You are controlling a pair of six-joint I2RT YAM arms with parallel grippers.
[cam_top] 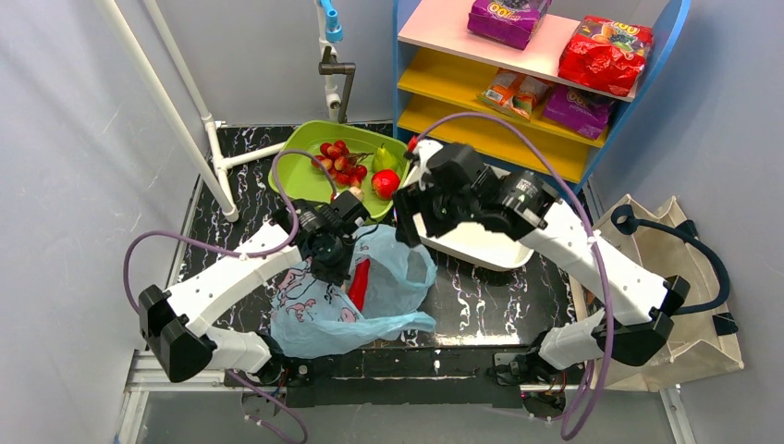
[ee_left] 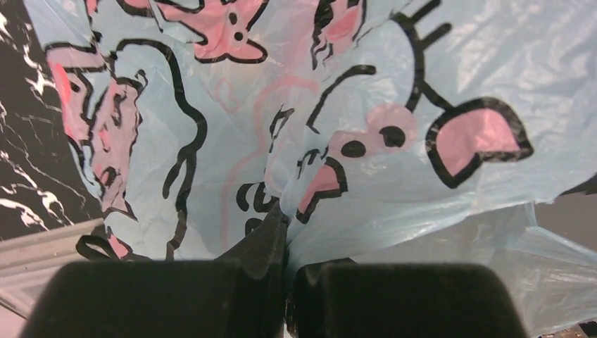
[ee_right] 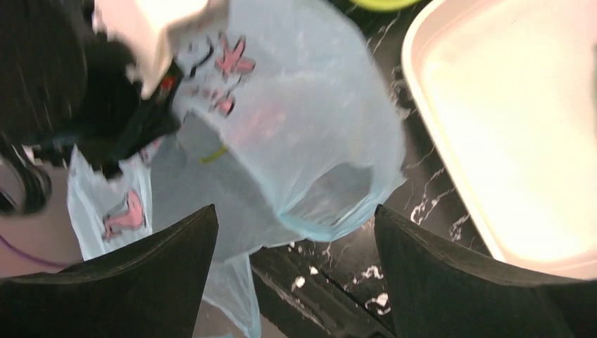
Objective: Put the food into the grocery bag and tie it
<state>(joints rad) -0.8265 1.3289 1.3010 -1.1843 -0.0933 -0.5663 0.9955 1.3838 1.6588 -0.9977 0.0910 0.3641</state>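
The light-blue grocery bag (cam_top: 388, 277) with pink cartoon prints lies crumpled on the black marble table. A long red pepper (cam_top: 359, 285) shows inside its mouth. My left gripper (cam_top: 333, 264) is shut, pinching a fold of the bag (ee_left: 317, 105) between its fingertips (ee_left: 271, 236). My right gripper (cam_top: 409, 222) hangs open above the bag's right side, and a loop handle of the bag (ee_right: 338, 201) lies below the gap between its spread fingers (ee_right: 162, 260). A round red fruit (cam_top: 385, 183) and a cluster of red berries (cam_top: 340, 161) sit in the green tray (cam_top: 300, 176).
A green pear (cam_top: 383, 157) lies in the green tray. A white tray (cam_top: 481, 248) sits under the right arm, also in the right wrist view (ee_right: 521, 127). A beige canvas tote (cam_top: 666, 268) stands at the right. A shelf (cam_top: 518, 83) with snack packs is behind.
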